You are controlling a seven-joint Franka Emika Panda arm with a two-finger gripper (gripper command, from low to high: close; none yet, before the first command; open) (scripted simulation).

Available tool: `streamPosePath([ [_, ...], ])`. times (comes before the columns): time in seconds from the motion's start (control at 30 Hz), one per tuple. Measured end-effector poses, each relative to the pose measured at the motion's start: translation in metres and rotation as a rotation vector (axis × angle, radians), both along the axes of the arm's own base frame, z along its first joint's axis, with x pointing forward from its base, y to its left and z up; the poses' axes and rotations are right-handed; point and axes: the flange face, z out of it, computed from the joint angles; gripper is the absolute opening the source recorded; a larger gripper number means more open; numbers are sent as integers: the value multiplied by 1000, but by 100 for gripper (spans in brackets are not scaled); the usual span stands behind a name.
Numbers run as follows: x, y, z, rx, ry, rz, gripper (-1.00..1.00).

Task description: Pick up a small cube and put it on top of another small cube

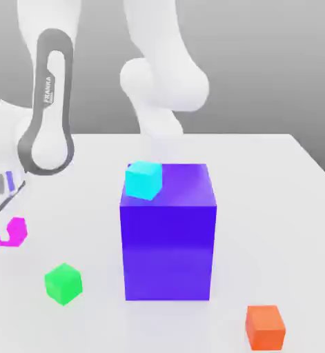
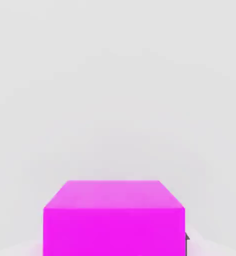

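The pincer [image 1: 1, 196] sits at the far edge of the exterior view's left, low over the white table [image 1: 275, 207], and whether it is open, closed or clamped on anything cannot be told from these pictures. Just beside it lies the small magenta cube [image 1: 13, 232], partly hidden so that its outline looks notched (something of the hand seems to cross in front of it). In the hand view the same magenta cube [image 2: 113, 217] looms close, its top face and one side face showing, with a small dark sliver at one of its lower corners; the surface beyond it is plain white. The small green cube [image 1: 63, 283] rests on the table nearer the camera than the magenta one and a little toward the exterior view's right, apart from it and with nothing on top. The big purple-blue block [image 1: 168, 234] stands upright near the middle of the table, and a small cyan cube [image 1: 143, 180] appears at its upper corner on the exterior view's left, whether on top of it or behind it I cannot tell. A small orange cube [image 1: 266, 327] sits alone toward the near edge on the exterior view's right, well apart from the others. The white arm [image 1: 161, 76] rises behind the block.
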Motion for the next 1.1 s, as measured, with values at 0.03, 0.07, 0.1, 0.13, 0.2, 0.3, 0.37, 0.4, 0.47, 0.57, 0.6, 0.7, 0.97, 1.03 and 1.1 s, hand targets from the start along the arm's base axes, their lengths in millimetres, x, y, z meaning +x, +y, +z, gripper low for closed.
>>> streamPosePath([
  [0.03, 5, 4, 4, 1, -4, -3, -100],
  [0.07, 12, 8, 8, 2, -8, -6, -100],
  [0.1, 18, 13, 12, 3, -12, -8, -100],
  [0.13, 26, 19, 15, 5, -16, -9, -100],
  [0.2, 40, 31, 21, 7, -22, -10, -100],
  [0.3, 59, 48, 29, 9, -28, -17, -100],
  [0.37, 70, 60, 34, 10, -30, -24, -100],
  [0.4, 75, 66, 37, 10, -30, -27, -100],
  [0.47, 85, 78, 41, 10, -29, -34, -100],
  [0.57, 99, 97, 47, 8, -24, -42, -100],
  [0.6, 103, 104, 49, 7, -21, -46, -100],
  [0.7, 114, 124, 52, 4, -10, -57, -100],
  [0.97, 123, 133, 34, -8, -1, -86, -100],
  [1.03, 124, 134, 24, -9, -2, -84, -100],
  [1.1, 124, 134, 13, -8, -1, -83, -100],
])
